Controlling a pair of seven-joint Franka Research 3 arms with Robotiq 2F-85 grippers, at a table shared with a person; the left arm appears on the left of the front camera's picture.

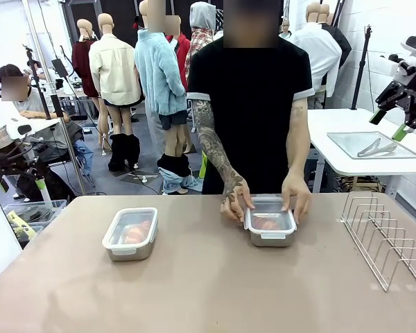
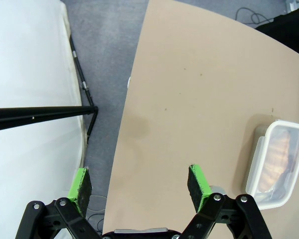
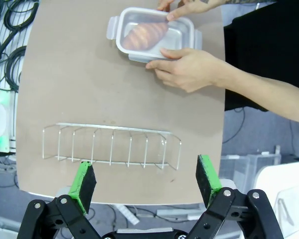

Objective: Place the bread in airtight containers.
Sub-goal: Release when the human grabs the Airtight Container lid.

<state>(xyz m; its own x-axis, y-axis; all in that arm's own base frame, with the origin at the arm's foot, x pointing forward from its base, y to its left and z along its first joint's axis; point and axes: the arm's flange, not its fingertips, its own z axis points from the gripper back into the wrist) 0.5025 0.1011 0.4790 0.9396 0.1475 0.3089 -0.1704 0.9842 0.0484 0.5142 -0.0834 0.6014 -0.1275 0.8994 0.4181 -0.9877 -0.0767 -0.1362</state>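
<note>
Croissants in two lidded tins on table (image 1: 208, 277). Landmark: wire rack (image 1: 388, 236), at table's right edge.

Left gripper (image 2: 139, 185): well left of rack, off table's left edge, raised; green pads spread wide, nothing between them.

Left tin (image 1: 130, 234): far left of rack, left of table's middle, clear white-rimmed lid on, croissant (image 1: 137, 232) visible through lid. Seen again in left wrist view at right edge (image 2: 276, 164), beyond right pad, apart from gripper.

Right tin (image 1: 270, 223): between left tin and rack, nearer rack, close to table's far edge. Lid on top, second croissant (image 1: 267, 224) inside. Person's hands on both sides: one hand (image 1: 236, 199) on tin's left side, other hand (image 1: 296, 198) on right side, fingers pressing on lid rim. In right wrist view, tin (image 3: 154, 35) beyond rack (image 3: 112, 146), hand (image 3: 187, 67) flat against its near side.

Right gripper (image 3: 145, 178): above and right of rack, held high, off table's edge; pads wide apart, empty.
</note>
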